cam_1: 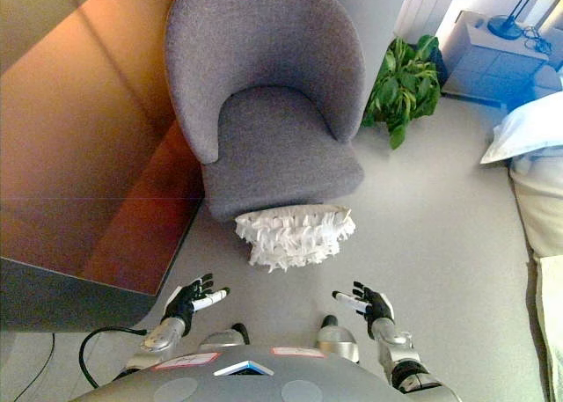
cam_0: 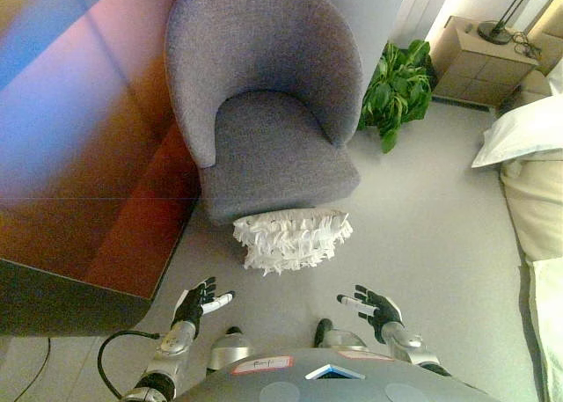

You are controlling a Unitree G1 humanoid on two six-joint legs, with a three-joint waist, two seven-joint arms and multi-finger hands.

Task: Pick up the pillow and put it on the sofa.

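Observation:
A white ruffled pillow (cam_0: 292,238) lies on the grey floor, leaning against the front of a grey upholstered armchair (cam_0: 268,112). The chair's seat is bare. My left hand (cam_0: 198,303) is open, low at the left, a short way in front of and to the left of the pillow. My right hand (cam_0: 374,309) is open at the lower right, in front of and to the right of the pillow. Neither hand touches the pillow. Both hands hold nothing.
A reddish-brown wooden table (cam_0: 79,156) fills the left side, close beside the chair. A green potted plant (cam_0: 398,90) stands behind the chair on the right. A bed with a white pillow (cam_0: 528,129) runs along the right edge. A bedside cabinet (cam_0: 484,63) is at the back right.

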